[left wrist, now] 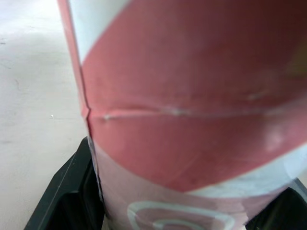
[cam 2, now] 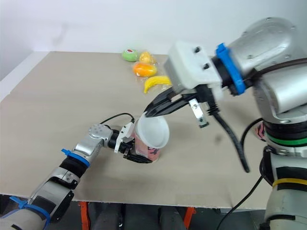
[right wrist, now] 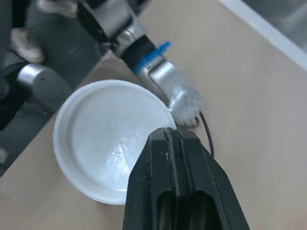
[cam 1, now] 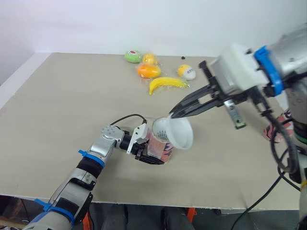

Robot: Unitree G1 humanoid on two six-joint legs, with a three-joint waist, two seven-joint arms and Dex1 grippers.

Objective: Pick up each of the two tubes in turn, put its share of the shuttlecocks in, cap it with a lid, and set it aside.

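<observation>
One tube (cam 1: pixel 160 145) stands on the desk (cam 1: pixel 72 96), clamped in the left pincer (cam 1: pixel 152 154). The right pincer (cam 1: pixel 172 114), closed on the rim of the white lid (cam 1: pixel 178 134), holds it tilted at the tube's mouth, not seated. Capping is unfinished; the likely second tube (cam 1: pixel 274 130) stands well apart, rightward.

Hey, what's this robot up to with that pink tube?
It's at the capping step. The left gripper is shut on the pink-and-white tube, holding it near the table's front edge. The right gripper pinches a white lid by its rim and holds it tilted at the tube's top, not yet pressed on. Toy fruit lies at the far side.
</observation>
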